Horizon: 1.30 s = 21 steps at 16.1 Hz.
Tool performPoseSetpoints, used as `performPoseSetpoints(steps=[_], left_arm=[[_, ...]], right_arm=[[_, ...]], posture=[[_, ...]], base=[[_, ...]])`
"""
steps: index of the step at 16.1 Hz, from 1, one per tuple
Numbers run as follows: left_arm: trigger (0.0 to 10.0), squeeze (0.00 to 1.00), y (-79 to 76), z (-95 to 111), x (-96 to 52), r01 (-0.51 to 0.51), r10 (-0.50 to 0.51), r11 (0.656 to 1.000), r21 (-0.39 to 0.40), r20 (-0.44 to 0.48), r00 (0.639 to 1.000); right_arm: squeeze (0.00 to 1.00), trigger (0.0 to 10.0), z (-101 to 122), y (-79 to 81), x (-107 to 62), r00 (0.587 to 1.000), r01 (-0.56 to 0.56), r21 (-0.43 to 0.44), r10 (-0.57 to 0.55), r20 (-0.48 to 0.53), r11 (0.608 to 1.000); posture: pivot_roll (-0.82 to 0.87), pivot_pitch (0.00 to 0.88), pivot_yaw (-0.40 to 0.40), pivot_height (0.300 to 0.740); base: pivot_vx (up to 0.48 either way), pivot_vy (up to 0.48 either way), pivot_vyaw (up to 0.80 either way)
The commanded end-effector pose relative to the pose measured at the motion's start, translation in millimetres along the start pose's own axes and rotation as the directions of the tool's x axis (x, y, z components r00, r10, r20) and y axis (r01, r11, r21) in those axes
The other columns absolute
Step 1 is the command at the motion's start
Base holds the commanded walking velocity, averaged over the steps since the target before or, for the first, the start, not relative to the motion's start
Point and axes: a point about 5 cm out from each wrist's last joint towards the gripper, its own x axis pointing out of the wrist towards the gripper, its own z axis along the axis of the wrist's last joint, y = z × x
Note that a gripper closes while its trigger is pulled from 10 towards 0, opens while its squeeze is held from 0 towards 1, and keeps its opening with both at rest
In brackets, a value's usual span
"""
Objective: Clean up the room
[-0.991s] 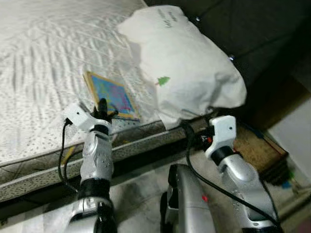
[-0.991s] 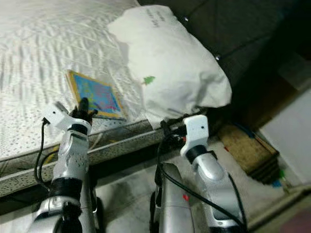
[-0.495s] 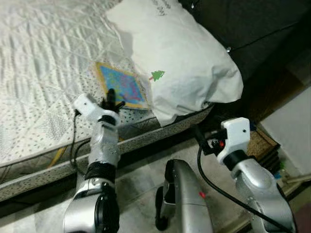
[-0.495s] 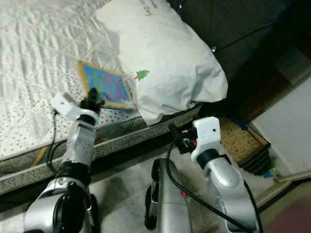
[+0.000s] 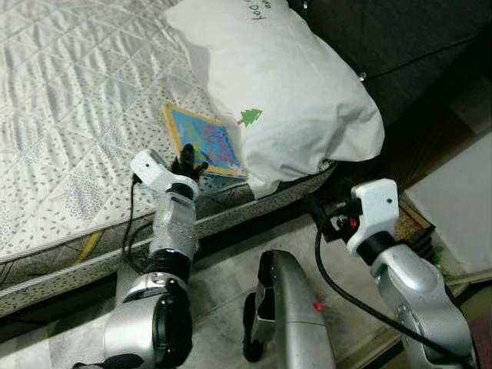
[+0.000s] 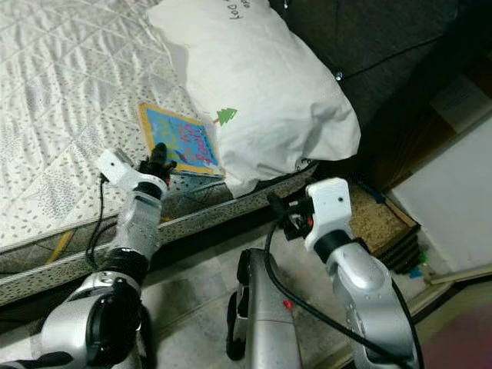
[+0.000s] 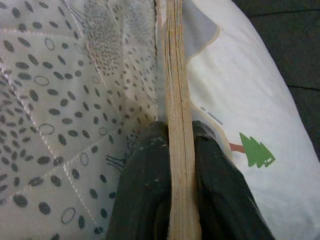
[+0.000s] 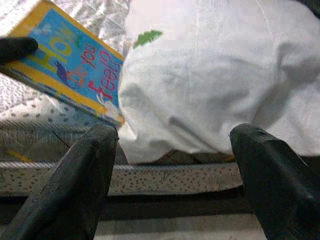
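A blue picture book point(image 5: 205, 141) with a yellow border lies near the mattress edge, its far corner beside the white pillow point(image 5: 284, 84). My left gripper point(image 5: 187, 162) is shut on the book's near edge; in the left wrist view the two black fingers point(image 7: 145, 195) clamp the book's page edge point(image 7: 176, 115). My right gripper point(image 8: 170, 145) hangs open off the bedside, below the pillow point(image 8: 220, 85), with the book point(image 8: 70, 62) ahead of it.
The quilted white mattress point(image 5: 69, 115) spreads to the left, with its patterned side panel point(image 5: 77, 257) below. A dark headboard point(image 5: 400, 46) stands behind the pillow. A brown woven mat point(image 6: 380, 219) lies on the floor at right, by a white wall point(image 6: 453, 192).
The whole view has shifted as the camera moved. The left gripper and the book's near edge sit slightly farther right, closer to the pillow. The right arm has barely moved.
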Motion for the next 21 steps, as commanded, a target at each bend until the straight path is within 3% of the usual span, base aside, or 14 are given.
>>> performPoseSetpoints(steps=[1, 4, 5, 14, 21], left_arm=[[10.0, 0.00, -5.4, -18, -6.0, 0.019, -0.019, 1.000, 0.003, -0.051, 0.999], [10.0, 0.00, 4.7, -21, -10.3, -0.034, 0.035, 0.999, 0.030, -0.033, 0.999], [10.0, 1.00, 7.7, -17, -8.9, -0.051, 0.052, 0.998, 0.045, -0.025, 0.998], [10.0, 1.00, 16.3, 7, 0.2, -0.091, 0.087, 0.985, 0.145, 0.040, 0.995], [10.0, 1.00, 16.9, 8, 2.3, -0.130, 0.131, 0.963, 0.237, 0.010, 0.991]], right_arm=[[0.00, 10.0, -4, -3.9, -1.7, 1.000, 0.015, 0.004, -0.015, -0.020, 1.000], [0.00, 10.0, -5, -1.4, 1.9, 1.000, 0.015, 0.010, -0.015, -0.017, 1.000], [0.00, 10.0, -6, -2.1, 2.4, 1.000, 0.017, 0.010, -0.017, -0.015, 1.000], [0.00, 10.0, -9, -3.8, 12.0, 0.999, 0.035, 0.009, -0.035, 0.004, 0.999], [0.00, 10.0, -9, 1.8, 27.3, 0.999, 0.026, 0.025, -0.027, 0.039, 0.999]], posture=[[-0.17, 0.216, -0.175, 0.541], [-0.17, 0.207, -0.165, 0.541], [-0.16, 0.201, -0.159, 0.541], [-0.14, 0.176, -0.151, 0.541], [-0.10, 0.143, -0.131, 0.541]], base=[[0.000, 0.000, 0.00], [0.000, 0.000, 0.00], [0.000, 0.000, 0.00], [0.000, 0.000, 0.00], [0.000, 0.000, 0.00]])
